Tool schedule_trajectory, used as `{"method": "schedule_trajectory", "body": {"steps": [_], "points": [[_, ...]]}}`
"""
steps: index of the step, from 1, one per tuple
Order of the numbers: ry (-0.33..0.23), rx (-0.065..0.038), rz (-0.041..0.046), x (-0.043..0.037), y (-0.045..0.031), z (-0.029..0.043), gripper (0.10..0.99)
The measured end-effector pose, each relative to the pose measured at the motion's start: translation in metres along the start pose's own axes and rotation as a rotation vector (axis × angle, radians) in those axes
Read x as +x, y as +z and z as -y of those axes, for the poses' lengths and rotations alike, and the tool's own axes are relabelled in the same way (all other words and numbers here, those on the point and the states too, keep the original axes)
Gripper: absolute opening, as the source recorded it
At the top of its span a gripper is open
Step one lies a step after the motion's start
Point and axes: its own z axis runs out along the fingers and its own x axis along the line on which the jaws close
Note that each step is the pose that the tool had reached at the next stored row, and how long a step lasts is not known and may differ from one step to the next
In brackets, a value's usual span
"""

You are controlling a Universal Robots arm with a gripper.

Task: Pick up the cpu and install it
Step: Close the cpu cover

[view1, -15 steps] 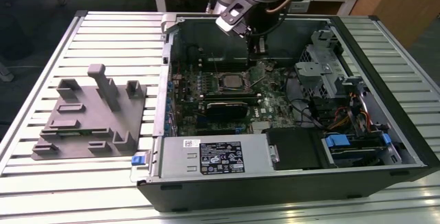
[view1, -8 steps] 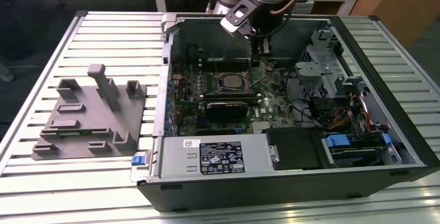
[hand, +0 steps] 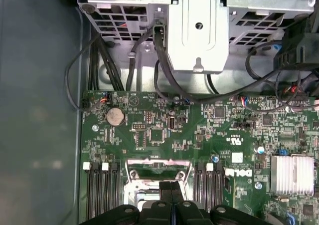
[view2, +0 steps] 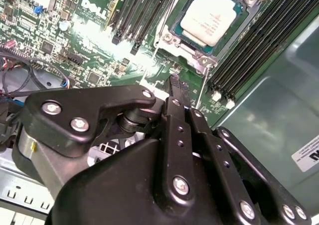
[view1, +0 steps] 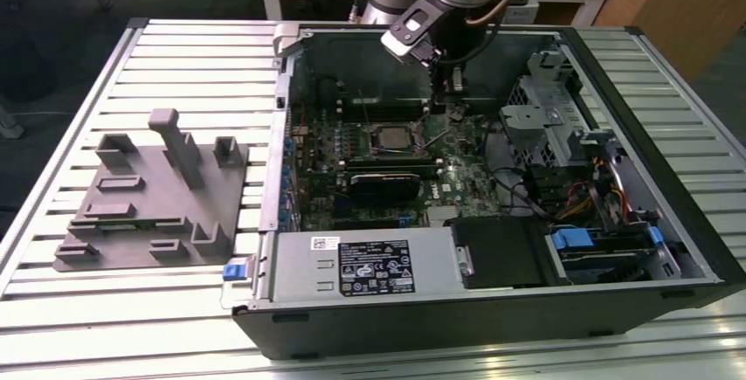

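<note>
— So where's the cpu (view2: pixel 208 16)?
— Flat in its socket on the motherboard (view2: pixel 94 60), inside the open computer case (view1: pixel 408 321).
— And the gripper (view2: pixel 175 81)?
— Over the board, just to the exterior view's right of the socket. Its fingers (view2: pixel 175 116) are pressed together, nothing between them.
— Anything else?
— A grey tray (view1: pixel 128 223), to the exterior view's left of the case.

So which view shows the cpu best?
The second wrist view: the cpu lies close and unobstructed in its socket, silver top plain. The exterior view shows the cpu small; in the first wrist view the claw covers much of the socket.
</note>
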Motion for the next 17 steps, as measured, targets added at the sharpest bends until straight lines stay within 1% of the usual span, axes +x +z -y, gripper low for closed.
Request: {"method": "schedule_trajectory", "body": {"steps": [11, 17], "points": [[0.000, 0.000, 0.0001, 0.0013, 0.0031, -0.0132, 0.106], [0.000, 0.000, 0.0000, 0.0042, 0.0042, -0.0214, 0.106]]}}
